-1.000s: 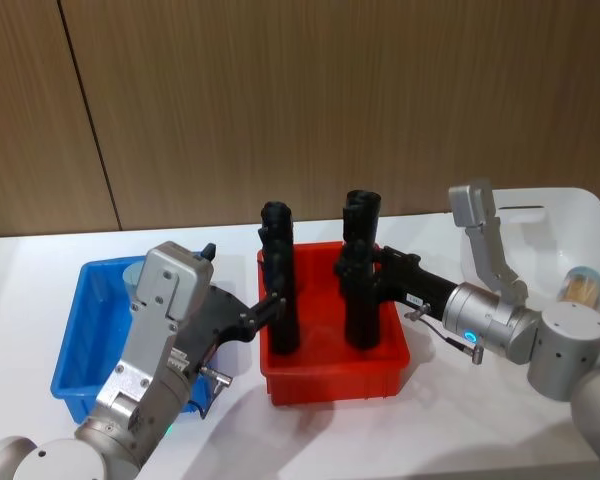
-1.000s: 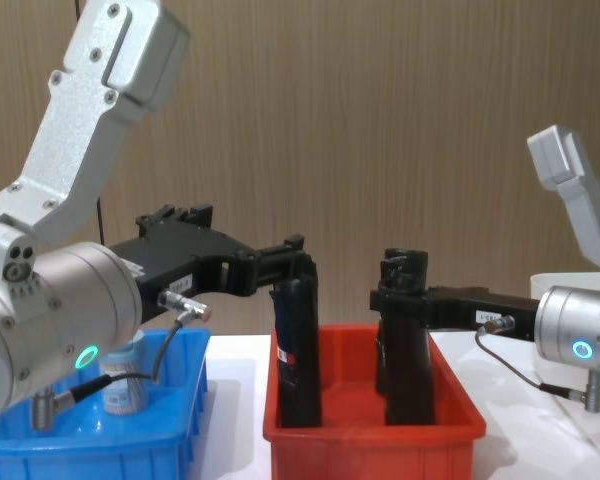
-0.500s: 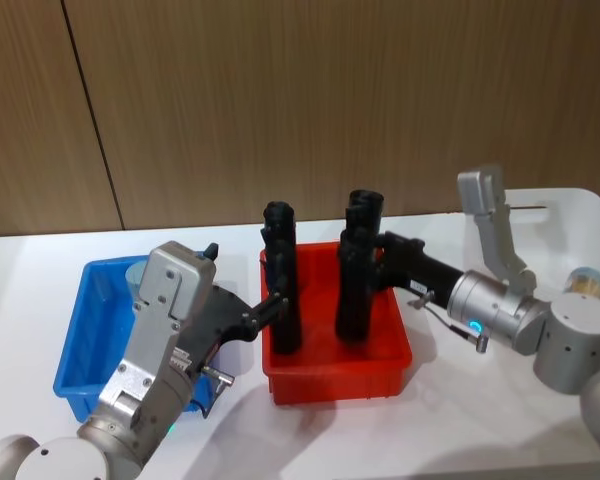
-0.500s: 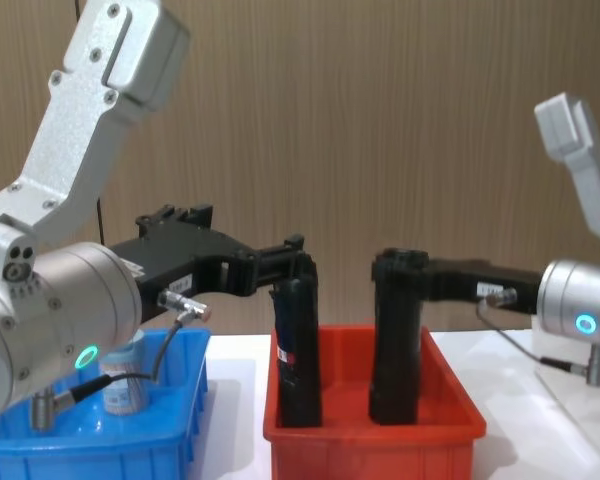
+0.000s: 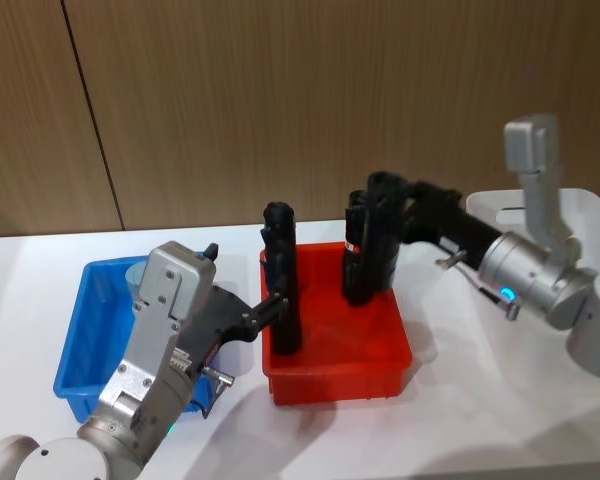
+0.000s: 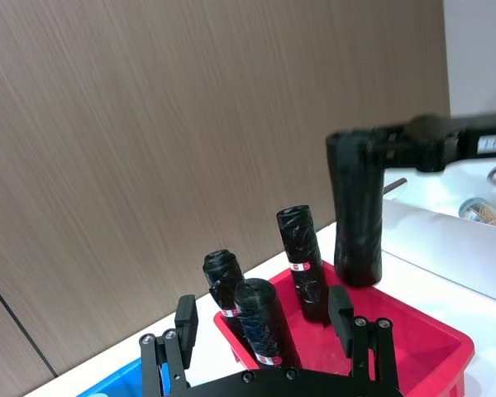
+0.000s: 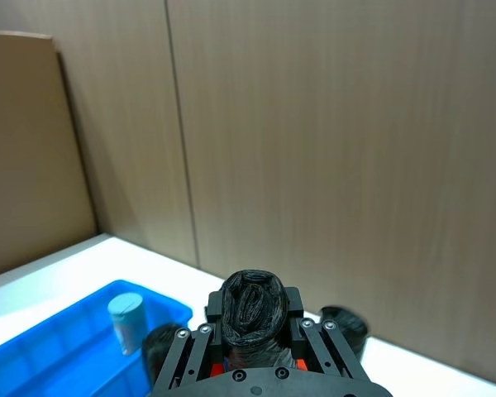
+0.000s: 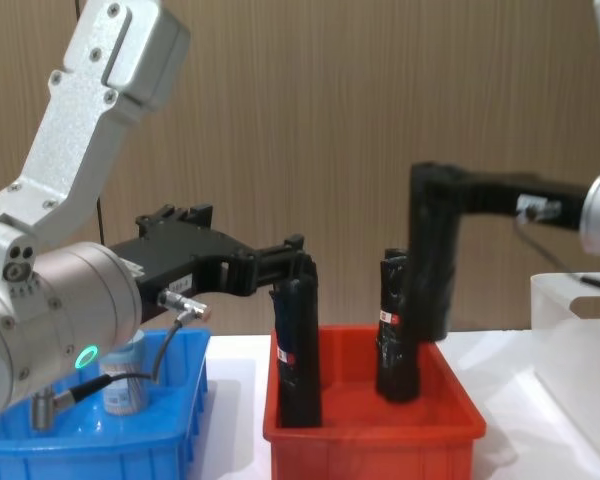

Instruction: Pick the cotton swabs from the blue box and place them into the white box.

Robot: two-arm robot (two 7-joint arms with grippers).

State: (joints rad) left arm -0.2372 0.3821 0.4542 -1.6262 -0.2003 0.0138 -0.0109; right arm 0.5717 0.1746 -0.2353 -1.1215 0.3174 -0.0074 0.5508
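Right pincer clamps a black roll above the red bin — not a swab jar, which sits in the blue box. Left pincer hangs open by another roll. Risk — wrong item enters the white box.

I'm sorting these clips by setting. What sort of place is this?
Probably a robot test or demo bench indoors: a white table against a wood-panelled wall, with a blue box, red bin and white box lined up for sorting.
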